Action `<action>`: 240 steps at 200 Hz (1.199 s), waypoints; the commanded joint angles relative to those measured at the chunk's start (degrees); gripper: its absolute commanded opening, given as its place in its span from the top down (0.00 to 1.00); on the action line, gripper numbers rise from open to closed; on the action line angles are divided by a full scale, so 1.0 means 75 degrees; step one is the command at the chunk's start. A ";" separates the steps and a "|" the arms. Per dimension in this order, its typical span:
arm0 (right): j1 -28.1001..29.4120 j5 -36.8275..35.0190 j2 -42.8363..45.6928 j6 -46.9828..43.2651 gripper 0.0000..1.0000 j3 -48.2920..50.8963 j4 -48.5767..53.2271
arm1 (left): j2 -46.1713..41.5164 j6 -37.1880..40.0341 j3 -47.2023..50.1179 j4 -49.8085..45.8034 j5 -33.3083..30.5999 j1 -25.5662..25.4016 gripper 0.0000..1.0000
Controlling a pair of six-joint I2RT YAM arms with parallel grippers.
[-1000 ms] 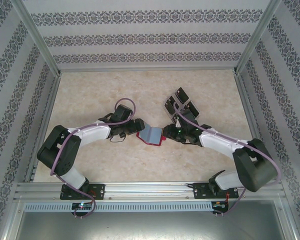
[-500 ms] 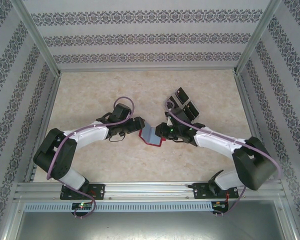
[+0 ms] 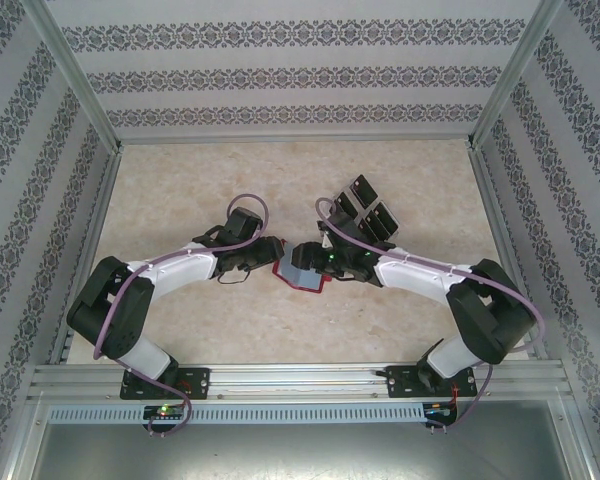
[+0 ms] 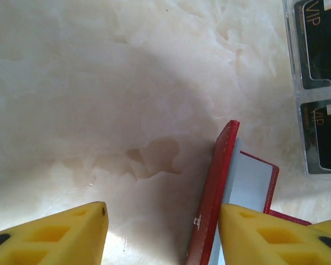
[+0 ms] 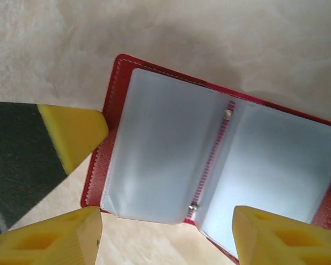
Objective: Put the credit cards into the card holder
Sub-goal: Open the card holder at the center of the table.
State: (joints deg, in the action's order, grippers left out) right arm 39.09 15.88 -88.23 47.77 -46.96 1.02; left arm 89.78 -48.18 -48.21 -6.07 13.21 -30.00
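Left tool [image 4: 163,218]: fingers apart, clamping nothing. The card holder's red cover stands edge-on in the gap, against one finger and well clear of the other.
Right tool [image 5: 167,218]: fingers apart, gripping nothing. The holder's near edge and spine lie between them, and neither fingertip is seen touching it.
Card holder [image 5: 165,149]: spread open just ahead of the right tool, greyish pockets facing it, with the red border visible along its edges. The leaf on the left tool's side is raised off the surface.
Edge contact: in the right wrist view, a left-tool fingertip sits at the holder's outer red edge.
Credit cards [image 4: 320,55]: black with gold lettering, ahead of the left tool, beyond the holder and apart from it.
Clear rack [image 4: 292,66]: holds those cards, with its side edge nearest the holder.
Surface [image 4: 99,83]: bare and pale ahead of the left tool on its free-finger side.
Room outward: the tools meet nose to nose mid-surface. Open surface runs from there to the frame rails [image 3: 86,250].
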 commanded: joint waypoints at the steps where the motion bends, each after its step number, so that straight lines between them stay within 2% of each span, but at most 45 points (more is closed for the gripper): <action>1: 0.0085 -0.0174 -0.0201 -0.0025 0.35 -0.0199 -0.0007 | 0.0021 -0.0053 0.0203 0.0032 -0.0013 -0.0063 0.47; 24: 0.0036 -0.0346 -0.0132 0.0049 0.35 0.0093 0.0046 | -0.0133 -0.0123 0.0343 0.0665 0.0347 -0.0066 0.47; 46: -0.0142 -0.0432 -0.0029 0.0134 0.37 0.0492 -0.0018 | -0.0238 -0.0240 0.0390 0.1238 0.0793 -0.0064 0.52; 86: -0.0422 -0.0527 -0.0009 0.0111 0.42 0.0933 -0.0097 | -0.0119 -0.0510 0.0299 0.1996 0.1474 -0.0065 0.72; 98: -0.0507 -0.0471 -0.0086 0.0088 0.43 0.0974 -0.0141 | -0.0043 -0.0564 0.0246 0.2075 0.1602 -0.0074 0.75; 145: -0.0633 -0.0275 -0.0338 0.0006 0.43 0.1005 -0.0327 | 0.0198 -0.0575 0.0044 0.2035 0.1689 -0.0218 1.00; 191: -0.0697 -0.0185 -0.0494 -0.0018 0.43 0.1043 -0.0450 | 0.0450 -0.0316 -0.0280 0.1106 0.1209 -0.0306 1.00; 240: -0.0805 -0.0110 -0.0556 -0.0019 0.43 0.1117 -0.0511 | 0.0417 0.0092 -0.0465 -0.0578 -0.0123 -0.0313 1.00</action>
State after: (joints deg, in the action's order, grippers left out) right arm 33.82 14.63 -91.20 48.03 -39.83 -2.42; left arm 92.36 -50.30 -50.81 -1.37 18.26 -31.55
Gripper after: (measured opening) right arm 0.569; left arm 0.050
